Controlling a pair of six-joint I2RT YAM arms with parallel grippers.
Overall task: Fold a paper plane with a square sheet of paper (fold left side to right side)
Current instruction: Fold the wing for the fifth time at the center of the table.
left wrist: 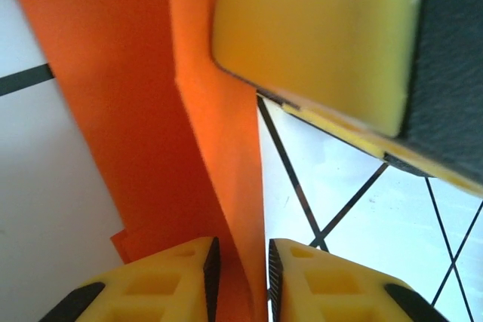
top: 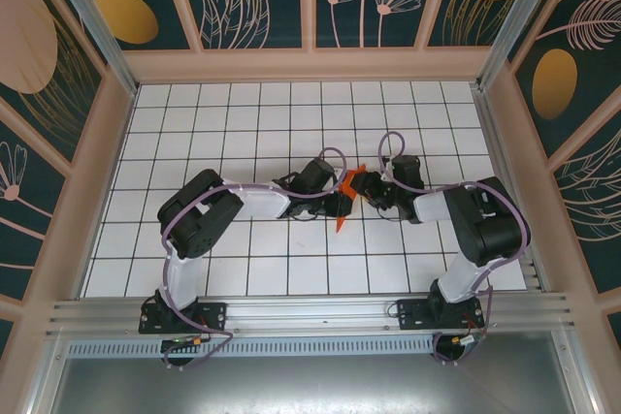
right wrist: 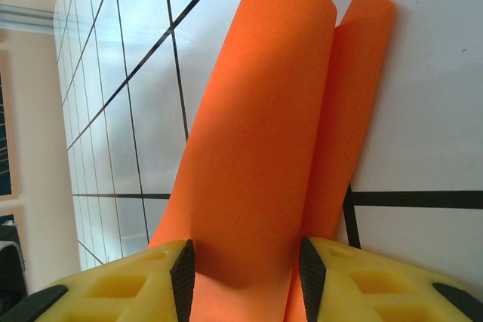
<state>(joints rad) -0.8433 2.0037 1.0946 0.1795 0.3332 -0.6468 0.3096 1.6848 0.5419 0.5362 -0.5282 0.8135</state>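
Top external: the square sheet of paper (top: 343, 212), creased narrow with its long axis running near to far, sits at mid-table between the left gripper (top: 336, 203) and the right gripper (top: 371, 190), both equally close. Left wrist: the jaws stand open around the sheet's edge, the paper running straight ahead. Right wrist: the jaws straddle the curled fold, which also runs straight ahead, but whether they clamp it cannot be told.

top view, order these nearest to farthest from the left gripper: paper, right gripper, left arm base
From the left gripper:
1. paper, between its fingers, mid-table.
2. right gripper, just right of the paper.
3. left arm base, near edge, far to the left.
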